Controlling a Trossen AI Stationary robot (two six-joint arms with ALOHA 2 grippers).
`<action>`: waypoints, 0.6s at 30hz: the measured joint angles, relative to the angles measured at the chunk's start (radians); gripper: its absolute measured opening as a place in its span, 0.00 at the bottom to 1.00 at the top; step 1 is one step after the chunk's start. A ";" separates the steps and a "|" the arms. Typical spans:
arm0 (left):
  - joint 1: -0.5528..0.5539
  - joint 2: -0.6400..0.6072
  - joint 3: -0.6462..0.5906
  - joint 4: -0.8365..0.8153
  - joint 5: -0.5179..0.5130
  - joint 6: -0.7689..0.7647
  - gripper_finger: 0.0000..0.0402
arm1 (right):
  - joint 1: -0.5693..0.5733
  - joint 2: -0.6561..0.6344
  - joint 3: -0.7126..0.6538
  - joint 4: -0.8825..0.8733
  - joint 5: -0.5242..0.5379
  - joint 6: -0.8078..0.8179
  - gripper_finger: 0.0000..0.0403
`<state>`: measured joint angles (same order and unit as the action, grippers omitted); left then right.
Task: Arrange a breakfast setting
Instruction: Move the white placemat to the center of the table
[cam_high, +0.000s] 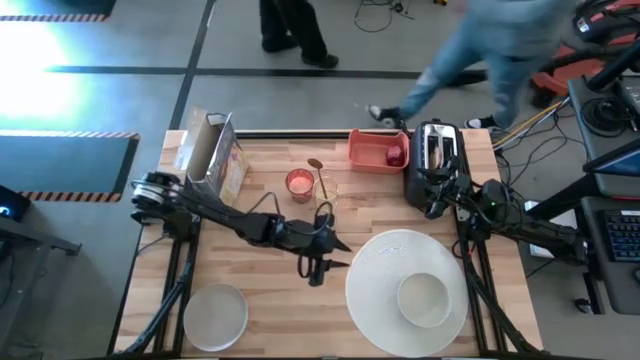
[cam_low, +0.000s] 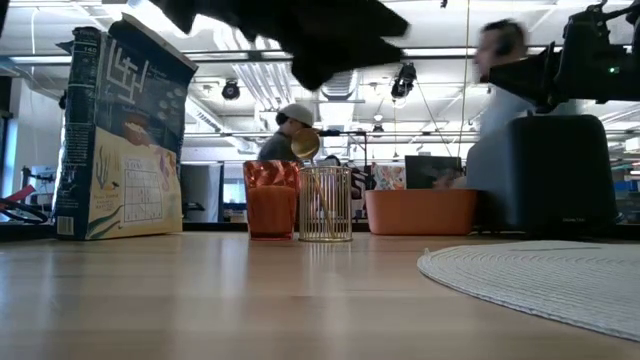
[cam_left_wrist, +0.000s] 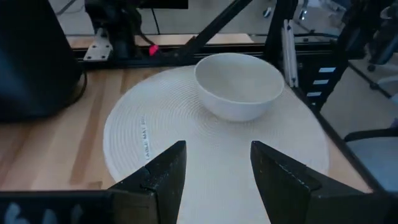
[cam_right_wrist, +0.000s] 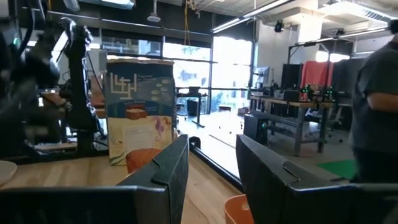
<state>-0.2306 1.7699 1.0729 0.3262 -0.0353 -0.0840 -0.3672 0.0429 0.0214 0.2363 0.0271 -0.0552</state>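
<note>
High view: wood table (cam_high: 270, 300), grey floor beyond, person (cam_high: 480, 50) passing. Left gripper (cam_left_wrist: 214, 171) fingers apart, empty, near bowl (cam_left_wrist: 239, 84); right gripper (cam_right_wrist: 211, 168) likewise apart and empty, near toaster.

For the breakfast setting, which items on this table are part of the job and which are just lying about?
Job:
large round white placemat
white bowl
smaller white plate
pink-red cup
gold spoon
small dark-red fruit

Lying about:
cereal box
toaster
orange tray

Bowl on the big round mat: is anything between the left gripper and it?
Nothing visible. In the left wrist view the left gripper has its fingers apart, empty, over the mat, and the bowl sits straight ahead with only bare mat between. The toaster stands off to the side.
</note>
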 joint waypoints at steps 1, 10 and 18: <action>0.000 0.025 0.001 0.017 0.000 -0.001 0.41 | 0.000 0.000 0.000 0.000 -0.001 0.028 0.31; 0.002 0.208 0.135 0.036 0.063 -0.001 0.41 | -0.001 -0.002 0.006 0.021 0.008 0.347 0.31; 0.005 0.317 0.273 -0.073 0.153 0.015 0.41 | 0.000 -0.002 0.003 0.052 -0.031 0.458 0.31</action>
<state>-0.2257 2.0868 1.3456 0.2531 0.1182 -0.0689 -0.3672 0.0410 0.0245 0.2883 -0.0036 0.4028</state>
